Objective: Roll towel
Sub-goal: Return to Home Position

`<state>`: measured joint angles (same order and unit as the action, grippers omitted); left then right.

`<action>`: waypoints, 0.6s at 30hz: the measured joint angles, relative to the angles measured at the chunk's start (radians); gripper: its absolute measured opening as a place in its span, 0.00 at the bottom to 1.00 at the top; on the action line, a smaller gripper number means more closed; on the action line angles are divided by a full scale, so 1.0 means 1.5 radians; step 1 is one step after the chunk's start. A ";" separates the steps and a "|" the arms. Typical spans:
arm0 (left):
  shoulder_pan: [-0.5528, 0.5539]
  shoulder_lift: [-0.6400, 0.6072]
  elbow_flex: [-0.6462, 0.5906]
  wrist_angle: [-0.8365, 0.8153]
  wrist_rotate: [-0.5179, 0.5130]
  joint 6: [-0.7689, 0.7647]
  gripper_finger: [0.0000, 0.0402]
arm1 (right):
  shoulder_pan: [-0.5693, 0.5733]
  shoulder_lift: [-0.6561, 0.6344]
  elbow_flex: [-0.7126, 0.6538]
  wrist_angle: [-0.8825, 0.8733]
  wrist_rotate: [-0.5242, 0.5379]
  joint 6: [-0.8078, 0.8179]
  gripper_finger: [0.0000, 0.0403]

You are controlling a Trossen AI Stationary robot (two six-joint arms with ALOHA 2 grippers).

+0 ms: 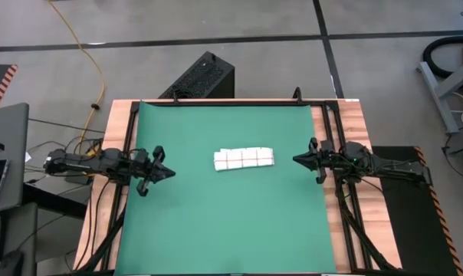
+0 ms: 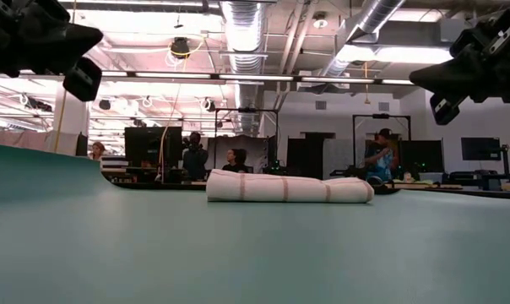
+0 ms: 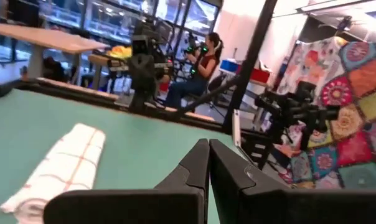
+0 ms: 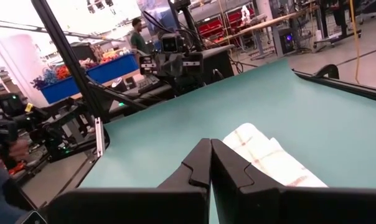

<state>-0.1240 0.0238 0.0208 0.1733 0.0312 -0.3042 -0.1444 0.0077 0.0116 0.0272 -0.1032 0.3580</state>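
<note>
The towel (image 1: 244, 159) lies rolled into a short, neat cylinder near the middle of the green mat (image 1: 216, 230), a little toward the mat's far edge as the high view shows it, with its long axis running from one arm toward the other. From table height the roll (image 2: 289, 188) rests flat on the mat, its thin red-brown lines crossing it as bands, its ends plump and rounded. Neither pincer touches it. The left gripper (image 1: 169, 173) hangs over the mat's left part, well apart from the roll and pointing toward it; its own camera shows the two dark fingers (image 3: 194, 168) pressed together with nothing between them, and the towel (image 3: 57, 168) lying off to one side ahead. The right gripper (image 1: 297, 159) hangs at the mat's right edge, likewise apart from the roll and aimed at it; in its wrist view the fingers (image 4: 228, 171) meet tip to tip, closed on nothing, and the towel (image 4: 269, 158) lies on the mat just beyond them. Both arms reach in low over the sides of the wooden table (image 1: 346, 111), which shows as a pale border around the mat (the mat covers nearly all of it). In the room beyond, a person (image 3: 203, 62) sits at a workstation behind the table in the left wrist view, and another person (image 4: 136, 31) stands among benches and blue bins in the right wrist view.
</note>
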 joint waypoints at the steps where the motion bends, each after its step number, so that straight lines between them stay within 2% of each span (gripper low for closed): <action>1: 0.000 0.000 0.001 0.000 -0.007 0.002 0.00 | 0.000 0.000 0.000 0.001 0.000 0.000 0.07; 8: 0.000 0.001 0.002 -0.038 -0.015 -0.010 0.00 | 0.000 0.000 0.000 0.002 0.000 0.000 0.07; 15: 0.000 0.001 0.003 -0.129 -0.018 -0.010 0.00 | 0.000 0.000 0.000 0.002 0.000 0.000 0.07; 18: 0.000 0.004 0.003 -0.129 -0.034 -0.009 0.00 | 0.000 0.000 -0.001 0.002 0.000 0.000 0.07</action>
<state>-0.1234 0.0295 0.0259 -0.0202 -0.0198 -0.3183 -0.1440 0.0071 0.0109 0.0303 -0.1032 0.3584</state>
